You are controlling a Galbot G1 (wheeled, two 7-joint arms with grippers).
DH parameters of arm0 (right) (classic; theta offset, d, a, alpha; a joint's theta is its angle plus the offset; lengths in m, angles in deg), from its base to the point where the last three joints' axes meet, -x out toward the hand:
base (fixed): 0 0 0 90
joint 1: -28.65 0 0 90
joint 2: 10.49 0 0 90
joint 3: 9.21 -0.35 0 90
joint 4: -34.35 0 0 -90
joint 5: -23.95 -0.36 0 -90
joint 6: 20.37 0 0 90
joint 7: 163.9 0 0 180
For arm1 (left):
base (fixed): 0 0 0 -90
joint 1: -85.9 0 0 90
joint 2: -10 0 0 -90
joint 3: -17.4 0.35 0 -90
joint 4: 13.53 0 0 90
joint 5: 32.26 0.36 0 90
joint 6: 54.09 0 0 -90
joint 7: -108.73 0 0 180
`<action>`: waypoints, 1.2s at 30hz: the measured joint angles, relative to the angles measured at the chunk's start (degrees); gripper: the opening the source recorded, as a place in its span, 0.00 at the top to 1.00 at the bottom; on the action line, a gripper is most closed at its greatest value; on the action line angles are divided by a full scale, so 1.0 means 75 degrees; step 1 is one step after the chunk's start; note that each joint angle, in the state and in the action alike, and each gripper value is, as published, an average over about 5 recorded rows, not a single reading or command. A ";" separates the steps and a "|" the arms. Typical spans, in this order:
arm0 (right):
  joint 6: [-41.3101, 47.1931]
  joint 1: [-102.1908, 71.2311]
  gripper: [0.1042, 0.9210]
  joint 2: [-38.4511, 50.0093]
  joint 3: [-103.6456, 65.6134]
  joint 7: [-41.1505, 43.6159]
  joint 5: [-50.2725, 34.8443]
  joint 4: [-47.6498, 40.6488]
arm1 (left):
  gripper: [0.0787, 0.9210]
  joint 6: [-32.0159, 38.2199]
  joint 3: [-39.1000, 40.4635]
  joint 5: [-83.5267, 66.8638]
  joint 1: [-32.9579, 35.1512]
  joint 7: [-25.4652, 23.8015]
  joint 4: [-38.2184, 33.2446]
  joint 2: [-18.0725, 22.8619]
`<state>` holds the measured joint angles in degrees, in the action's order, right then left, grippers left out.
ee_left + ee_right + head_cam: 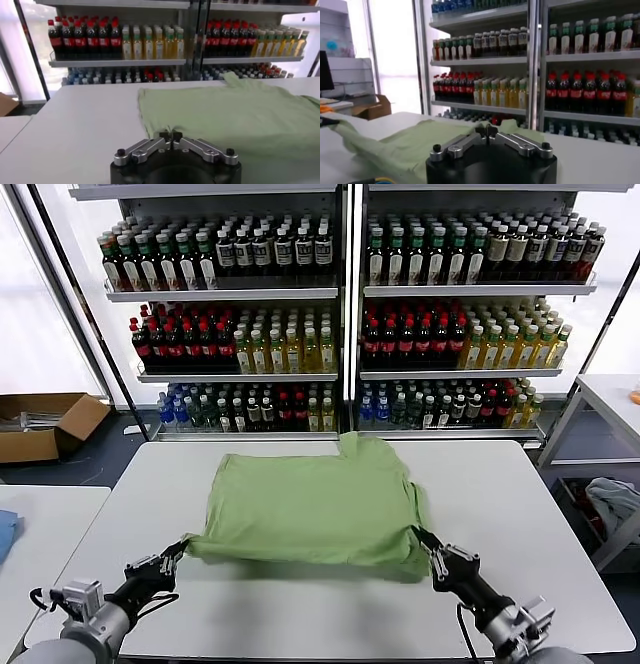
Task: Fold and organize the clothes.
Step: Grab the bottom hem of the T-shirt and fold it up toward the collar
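Nearest, left gripper (181, 548) clenched on the near-left corner of the polo shirt (315, 509), right gripper (424, 541) clenched on the near-right corner. Both arms low over the near counter (520, 514) edge, reaching forward and inward, roughly mirrored. Left wrist view: fingers pinched together on the hem, fabric bunched at the pinch point (170, 134). Right wrist view: same, fingers closed, green cloth (410, 142) stretched away from the tips.

Shirt light green, soft, lying mostly flat mid-counter, near edge lifted slightly and pulled taut between the two grippers, small shadow under it. Looks folded over; a bit of fabric sticks out at the far edge, sleeve or collar, cannot tell. Buttons and patch not visible.

Counter white, rounded corners. Left: second white counter with a blue fabric piece (5, 534). Right: side table with a grey-white cloth bundle (612, 502) underneath. Far left on floor, open cardboard box (45, 424). Farthest: shelves (345, 289) packed with bottled drinks, dark, red, yellow-green.
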<state>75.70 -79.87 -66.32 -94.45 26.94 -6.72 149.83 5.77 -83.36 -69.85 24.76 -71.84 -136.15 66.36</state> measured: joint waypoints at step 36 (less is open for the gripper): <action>0.1334 0.1769 0.18 -0.0235 0.1238 -0.1229 0.0737 -0.1825 | 0.35 0.0260 0.0616 0.0136 -0.1677 -0.0066 0.2074 0.0215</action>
<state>85.71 -66.60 -68.08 -85.16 17.73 -1.19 136.14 7.71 -78.74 -68.83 12.18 -72.33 -120.60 67.97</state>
